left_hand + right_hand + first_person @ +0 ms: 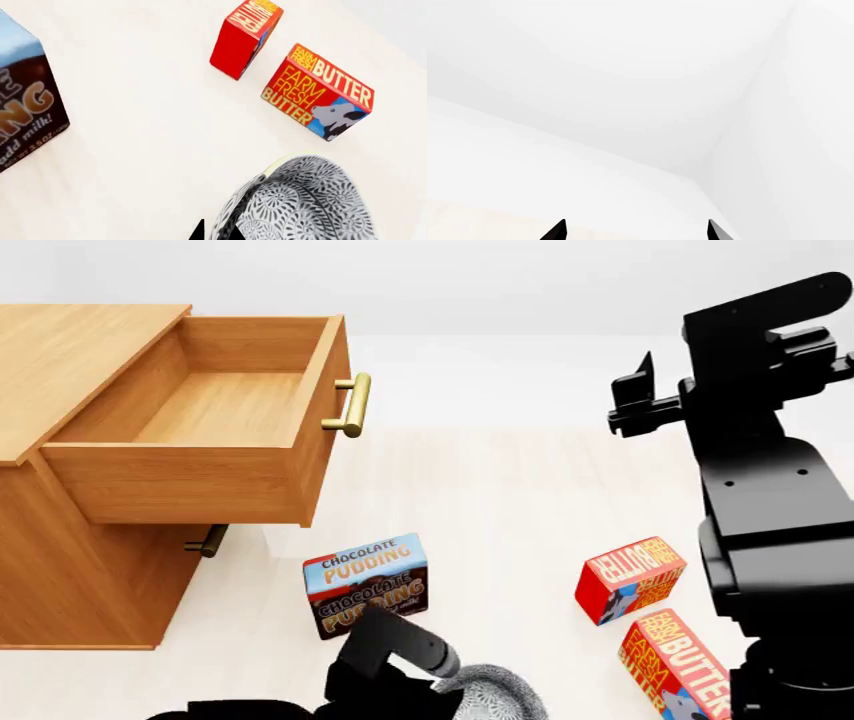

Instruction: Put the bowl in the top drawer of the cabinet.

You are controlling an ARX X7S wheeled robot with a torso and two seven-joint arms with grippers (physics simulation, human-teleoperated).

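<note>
The left jaws show only as two dark tips pressed close together at the rim of the bowl; they appear to be pinching that rim, though the contact itself is cut off by the frame edge, so I judge rather than see a firm hold. In the head view the bowl sits at the end of the left arm, low and near the robot, just this side of the pudding box. The right jaws stand apart with nothing between them, raised high on the right and facing blank wall. The top drawer is pulled out and empty, its open mouth lying up and to the left of the bowl, with its brass handle on the side facing the bowl; the left arm is much the nearer, so the carry is probably a lift leftward over the front board. The bowl is round, with no long axis. Count: one bowl; one cabinet with two drawers, the lower drawer shut; one pudding box; two butter boxes on the floor.
</note>
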